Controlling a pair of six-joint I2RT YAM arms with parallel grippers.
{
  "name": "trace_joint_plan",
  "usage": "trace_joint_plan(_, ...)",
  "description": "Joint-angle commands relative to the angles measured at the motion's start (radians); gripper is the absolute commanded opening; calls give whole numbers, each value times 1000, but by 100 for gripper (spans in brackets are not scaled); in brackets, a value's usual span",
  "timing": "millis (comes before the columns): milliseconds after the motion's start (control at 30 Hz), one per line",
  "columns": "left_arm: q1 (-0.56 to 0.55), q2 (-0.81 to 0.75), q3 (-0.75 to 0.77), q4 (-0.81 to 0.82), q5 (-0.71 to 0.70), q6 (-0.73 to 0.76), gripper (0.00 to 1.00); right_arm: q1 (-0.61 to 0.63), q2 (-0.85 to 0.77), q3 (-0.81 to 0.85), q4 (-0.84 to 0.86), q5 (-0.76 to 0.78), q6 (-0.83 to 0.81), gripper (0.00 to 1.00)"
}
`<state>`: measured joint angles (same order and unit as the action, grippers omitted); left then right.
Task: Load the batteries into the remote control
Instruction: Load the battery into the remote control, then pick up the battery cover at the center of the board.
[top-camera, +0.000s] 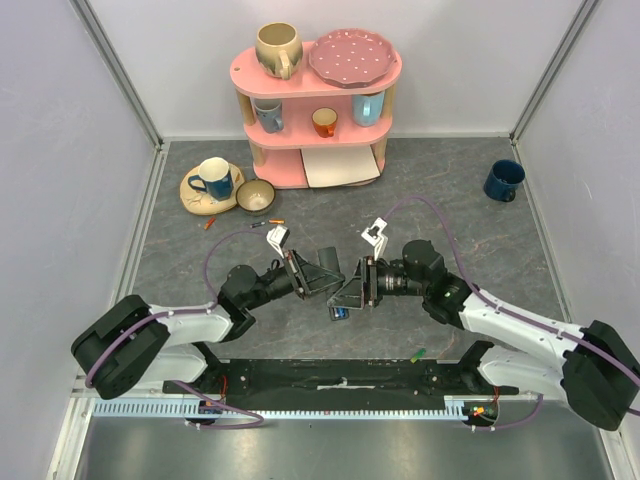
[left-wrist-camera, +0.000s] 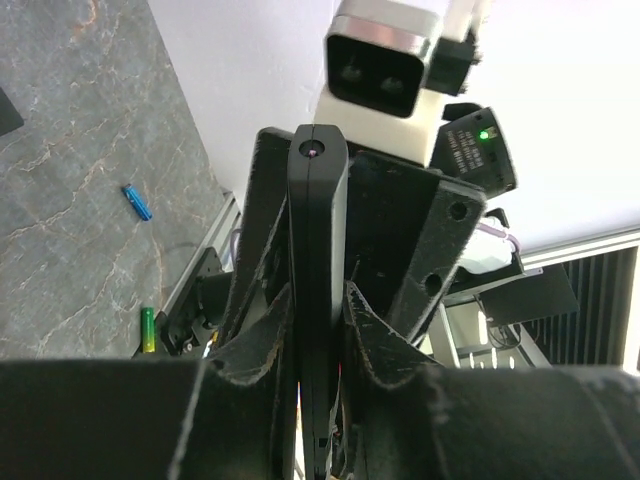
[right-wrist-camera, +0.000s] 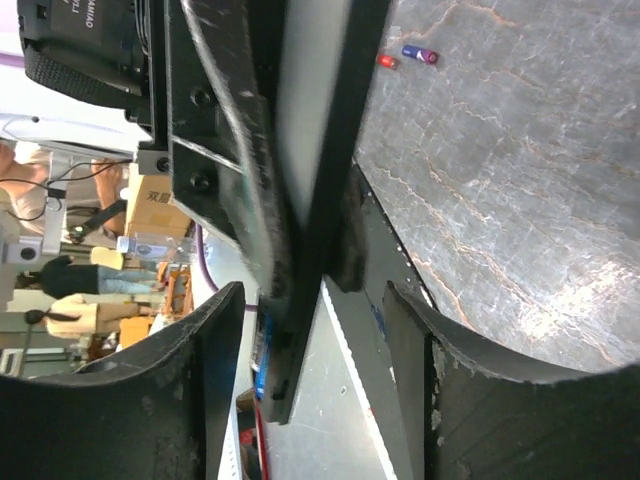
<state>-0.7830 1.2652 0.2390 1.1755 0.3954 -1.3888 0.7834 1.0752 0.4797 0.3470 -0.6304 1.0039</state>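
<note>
— Left gripper (left-wrist-camera: 318, 320): gripping what?
— Closed on the remote control (left-wrist-camera: 318, 200), edge-on, above the table (left-wrist-camera: 80, 150).
— Right gripper (right-wrist-camera: 314, 300)?
— Spread wide around the remote's end, gripping nothing. One blue battery (left-wrist-camera: 137, 202) lies on the table.

**Remote seen edge-on, one end out of frame**

In the left wrist view the remote control (left-wrist-camera: 318, 230) shows only its thin edge. Its lower end runs between the fingers (left-wrist-camera: 255, 345) of the left gripper (left-wrist-camera: 318, 340) and off the bottom of the frame. At lower left, the gripper's body covers the lower tip of a green battery (left-wrist-camera: 147, 331).

In the right wrist view the remote control is blurred and cut by the top edge. A blue patch (right-wrist-camera: 262, 350) behind its lower end cannot be identified. A red battery (right-wrist-camera: 386, 61) and a blue battery (right-wrist-camera: 420, 54) at the top are too small to show markings.

From above, the left gripper and right gripper (top-camera: 350, 295) cover the middle of the remote control. The small orange bits (top-camera: 210, 222) at centre left are too tiny to name.
</note>
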Motion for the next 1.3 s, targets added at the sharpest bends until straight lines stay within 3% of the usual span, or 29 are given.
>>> trace_joint_plan(0, 5, -7, 43, -34, -50, 71, 2, 1, -57, 173, -238, 29, -138, 68)
trace_joint_plan(167, 76, 25, 95, -109, -56, 99, 2, -18, -112, 332, -610, 73, -365, 70)
trace_joint_plan(267, 137, 37, 92, -112, -43, 86, 2, -22, -132, 442, -837, 208, -496, 71)
trace_joint_plan(300, 165, 34, 88, -119, -40, 80, 2, -23, -130, 488, -892, 391, -514, 71)
trace_joint_plan(367, 192, 27, 66, -109, -23, 63, 2, -23, -130, 499, -992, 603, -533, 71)
trace_joint_plan(433, 226, -4, 53, -111, 8, 63, 2, -23, -121, 458, -1005, 883, -533, 71)
trace_joint_plan(533, 237, -90, 16, -163, 20, 82, 2, -30, -51, 395, -981, 1027, -530, 71)
trace_joint_plan(733, 237, -268, -98, -263, 30, 91, 2, -139, 190, 362, -887, 947, -531, 74)
trace_joint_plan(1000, 237, -496, -184, -398, 14, 111, 2, -254, 345, 350, -763, 861, -567, 75)
trace_joint_plan(1267, 237, -521, -184, -421, 31, 134, 2, -271, 457, 361, -694, 773, -584, 73)
